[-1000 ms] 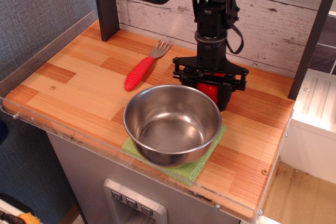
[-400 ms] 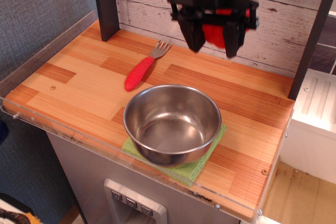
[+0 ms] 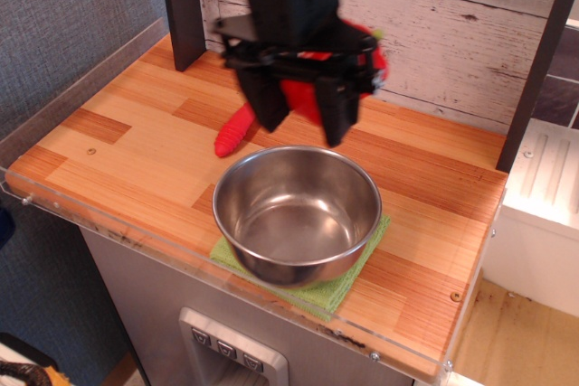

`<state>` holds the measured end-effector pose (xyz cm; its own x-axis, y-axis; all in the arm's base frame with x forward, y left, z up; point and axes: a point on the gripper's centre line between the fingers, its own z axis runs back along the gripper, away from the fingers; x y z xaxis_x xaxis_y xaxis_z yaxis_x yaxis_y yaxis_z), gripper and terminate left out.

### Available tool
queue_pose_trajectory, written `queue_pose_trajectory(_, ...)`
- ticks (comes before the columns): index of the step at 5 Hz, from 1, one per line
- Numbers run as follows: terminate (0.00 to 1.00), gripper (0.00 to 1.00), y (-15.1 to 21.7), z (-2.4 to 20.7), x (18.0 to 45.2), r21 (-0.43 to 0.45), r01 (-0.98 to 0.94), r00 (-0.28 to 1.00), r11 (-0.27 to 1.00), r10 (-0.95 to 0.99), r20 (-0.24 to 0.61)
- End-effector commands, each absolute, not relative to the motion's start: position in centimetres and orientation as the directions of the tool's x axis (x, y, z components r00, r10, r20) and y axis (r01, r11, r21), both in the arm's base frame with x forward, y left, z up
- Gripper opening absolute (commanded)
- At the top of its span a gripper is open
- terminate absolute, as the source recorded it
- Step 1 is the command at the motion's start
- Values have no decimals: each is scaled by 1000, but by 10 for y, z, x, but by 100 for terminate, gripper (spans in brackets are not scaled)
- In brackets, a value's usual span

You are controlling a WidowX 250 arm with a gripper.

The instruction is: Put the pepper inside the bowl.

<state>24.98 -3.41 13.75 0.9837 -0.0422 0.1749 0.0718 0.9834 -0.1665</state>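
Jaws clamp pepper above unlabelled bowl.

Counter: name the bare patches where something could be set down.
Free: the left wood of the counter, between the wall edge and the bowl, and the right strip beyond the green cloth. Crowded: behind the bowl, where the gripper carries the pepper beside the fork.

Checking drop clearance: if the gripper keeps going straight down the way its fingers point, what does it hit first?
Probably the bowl: the gripper, shut on the pepper, points down near its far rim. Depth is unclear; it could land on the table just behind.
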Motion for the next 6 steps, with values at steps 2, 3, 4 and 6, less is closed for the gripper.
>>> queue_pose_trajectory(2, 0, 100, -11, 138, 247, -176, 27, 995, 984, -10, 96)
queue_pose_trajectory(3, 0, 100, -7, 137, 254, -217, 29, 997, 976, -14, 71)
queue_pose_trajectory(4, 0, 100, 12, 149, 268, -221, 15, 994, 975, 9, 107)
queue_pose_trajectory(6, 0, 100, 48, 164, 296, -123, 26, 989, 992, -8, 148)
